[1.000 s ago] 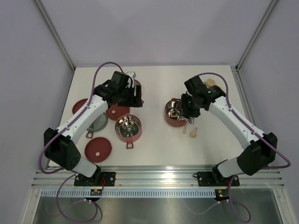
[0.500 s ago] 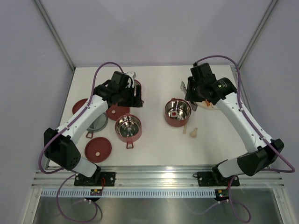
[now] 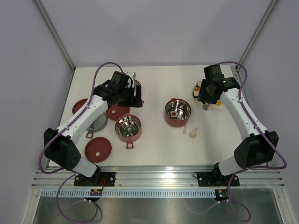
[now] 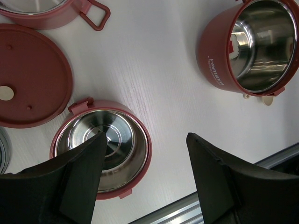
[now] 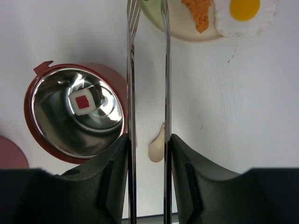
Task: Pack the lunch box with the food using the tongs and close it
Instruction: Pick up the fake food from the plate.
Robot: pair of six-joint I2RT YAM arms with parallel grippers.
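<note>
My right gripper (image 5: 147,141) is shut on the silver tongs (image 5: 131,84), whose tips reach the near rim of the cream plate (image 5: 180,31). An orange piece (image 5: 198,10) and a fried egg (image 5: 244,11) lie on that plate. One dark-red bowl (image 3: 175,122) holds a white piece with a red square (image 5: 84,101). A beige piece (image 3: 193,133) lies on the table beside that bowl. My left gripper (image 4: 145,140) hangs open and empty above a second, empty bowl (image 3: 128,138), with a third bowl (image 4: 28,21) at the top of the left wrist view.
Dark-red disc lids (image 3: 98,149) (image 3: 117,112) and a grey lid (image 3: 97,123) lie at the left of the table. The metal rail (image 3: 159,177) runs along the near edge. The cage posts stand at the back corners.
My right arm has swung right with the tongs, from over the bowl to the plate, leaving the white piece in the bowl. The left arm has not moved.
</note>
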